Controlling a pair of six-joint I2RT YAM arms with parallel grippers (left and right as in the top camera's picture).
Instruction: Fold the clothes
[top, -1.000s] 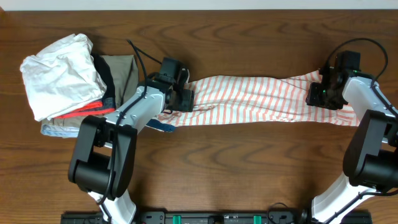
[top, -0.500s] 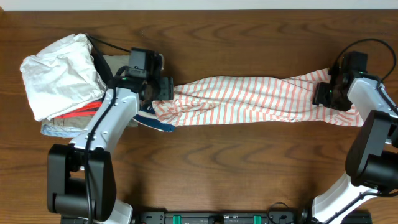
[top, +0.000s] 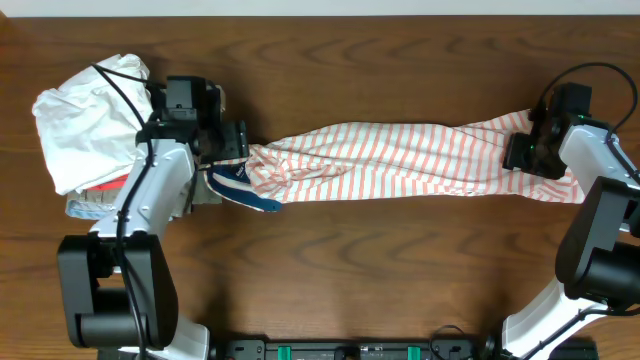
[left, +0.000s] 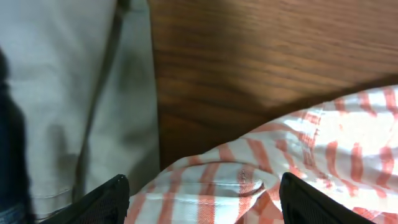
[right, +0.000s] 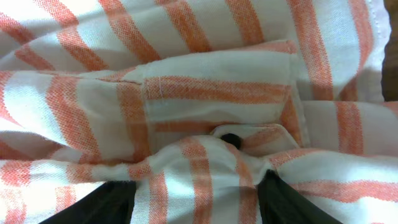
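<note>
Left fingers (left: 115, 196) and right fingers (right: 112, 202) pinching striped garment (top: 400, 160) ends

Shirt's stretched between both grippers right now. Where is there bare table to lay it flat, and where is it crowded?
Bare wooden table lies in front of the orange-striped white shirt, between the two arm bases, and in a narrower strip behind it. The left end is crowded: the pile of folded clothes sits right beside the left gripper.
</note>
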